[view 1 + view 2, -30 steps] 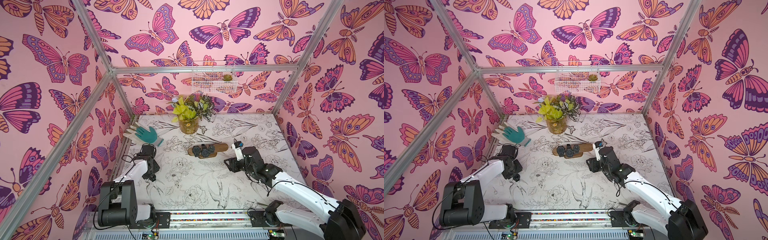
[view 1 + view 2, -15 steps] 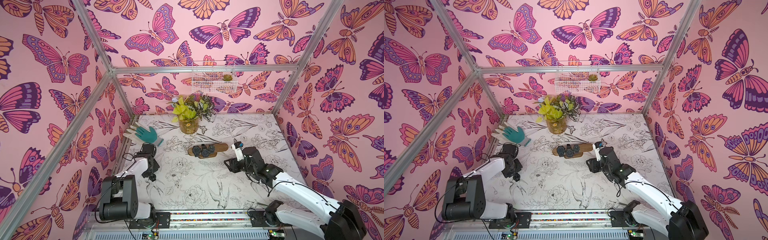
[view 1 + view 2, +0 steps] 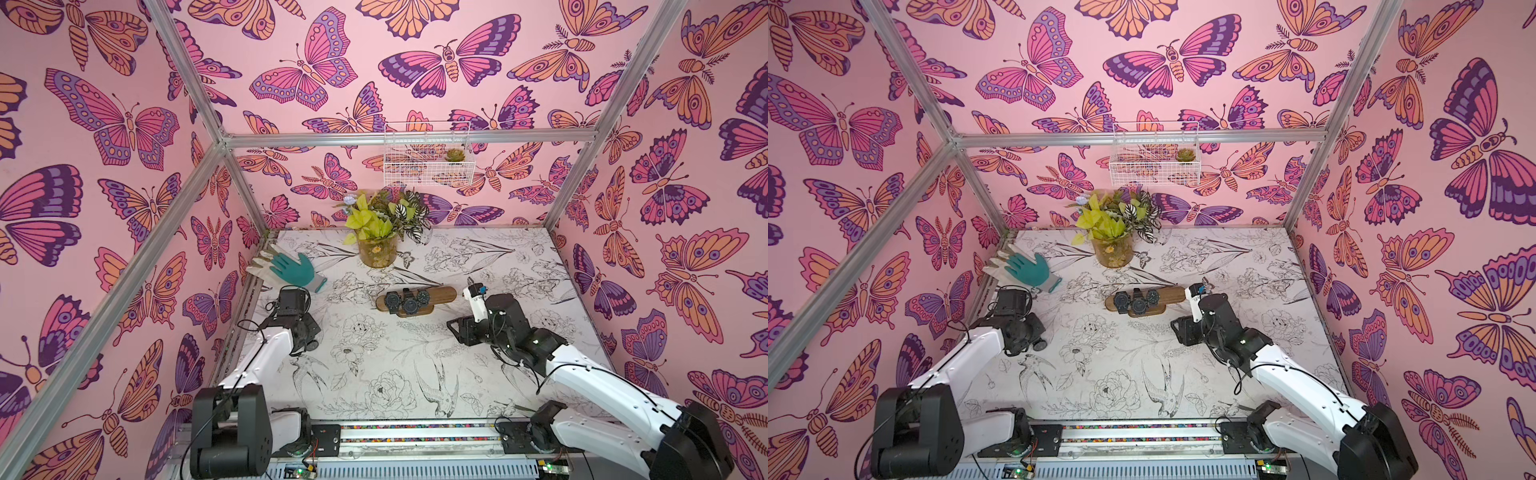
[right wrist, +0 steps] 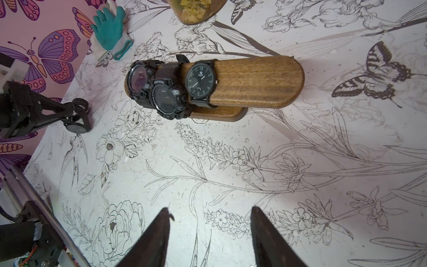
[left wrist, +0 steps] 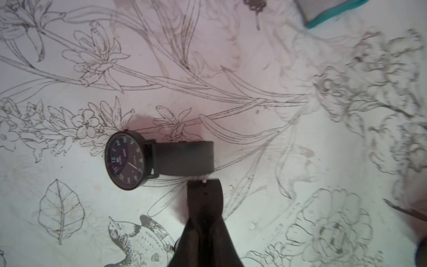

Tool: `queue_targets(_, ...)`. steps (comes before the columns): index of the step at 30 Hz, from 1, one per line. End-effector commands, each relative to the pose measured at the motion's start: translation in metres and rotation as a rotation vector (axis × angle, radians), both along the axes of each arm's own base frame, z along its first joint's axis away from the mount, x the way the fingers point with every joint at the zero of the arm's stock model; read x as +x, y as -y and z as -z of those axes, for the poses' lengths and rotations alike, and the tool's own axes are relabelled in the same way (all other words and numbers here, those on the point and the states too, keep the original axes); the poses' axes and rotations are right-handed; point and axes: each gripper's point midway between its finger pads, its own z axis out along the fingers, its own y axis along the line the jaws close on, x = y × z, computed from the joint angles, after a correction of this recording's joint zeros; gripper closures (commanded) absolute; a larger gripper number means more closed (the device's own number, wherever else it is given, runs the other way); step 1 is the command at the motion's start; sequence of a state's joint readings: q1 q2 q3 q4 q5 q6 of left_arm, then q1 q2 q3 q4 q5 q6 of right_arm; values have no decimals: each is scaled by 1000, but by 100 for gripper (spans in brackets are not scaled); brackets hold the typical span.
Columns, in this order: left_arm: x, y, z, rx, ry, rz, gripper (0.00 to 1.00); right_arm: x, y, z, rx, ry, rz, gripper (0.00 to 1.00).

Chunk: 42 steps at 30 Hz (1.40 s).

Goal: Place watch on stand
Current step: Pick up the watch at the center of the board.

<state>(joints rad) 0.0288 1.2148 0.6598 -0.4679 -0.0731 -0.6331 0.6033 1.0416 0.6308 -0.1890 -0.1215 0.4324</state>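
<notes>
Wood bar of the stand (image 4: 254, 81) is already carrying three dark watches (image 4: 166, 98), all bunching up at the end nearer the glove (image 4: 111, 27), so the other half is sitting bare. I'm guessing we're on a fourth watch (image 5: 159, 159). It's sitting down at the tabletop (image 3: 374, 374), well apart from the stand.

Up close, the left gripper (image 5: 203, 182) is looking pinched together on the edge of the strap, though I can't tell how firm that bite is. Meanwhile the right gripper (image 4: 209, 210) is hanging with its fingers spread and nothing between them, near the bare end of the stand.

What's left, as I'm reading it: lifting, carrying across, and slipping the strap loop over the free end.

View-wise, the left wrist camera is giving the dial and strap up close but no stand at all. The right wrist camera is showing the stand's dials and its oval base (image 4: 221, 114), plus the pinch from the side. In both top views that watch is mostly hiding under the gripper, so they're only helping with layout.
</notes>
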Motion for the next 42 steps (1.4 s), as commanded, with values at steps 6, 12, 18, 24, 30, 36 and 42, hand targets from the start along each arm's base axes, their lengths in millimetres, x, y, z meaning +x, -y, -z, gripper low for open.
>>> queue_targets(6,3,74,-44,-189,213,146,93,-6,-35,-2,118,-38,-46,43)
queue_targets(12,6,142,-86,-259,354,357,93,-10,-62,-14,185,-43,-69,44)
queue_targets(18,5,210,-115,-322,416,584,93,-11,-79,-27,243,-49,-90,44)
queue_targets(24,-4,266,-141,-349,490,760,93,-14,-96,-36,305,-56,-119,44)
queue_targets(30,-19,299,-160,-338,547,895,93,-9,-94,-46,331,-22,-95,48)
queue_targets(36,-32,316,-169,-342,578,983,93,-7,-93,-59,355,15,-93,54)
queue_targets(42,-35,323,-168,-339,583,1011,93,-8,-94,-64,364,25,-102,57)
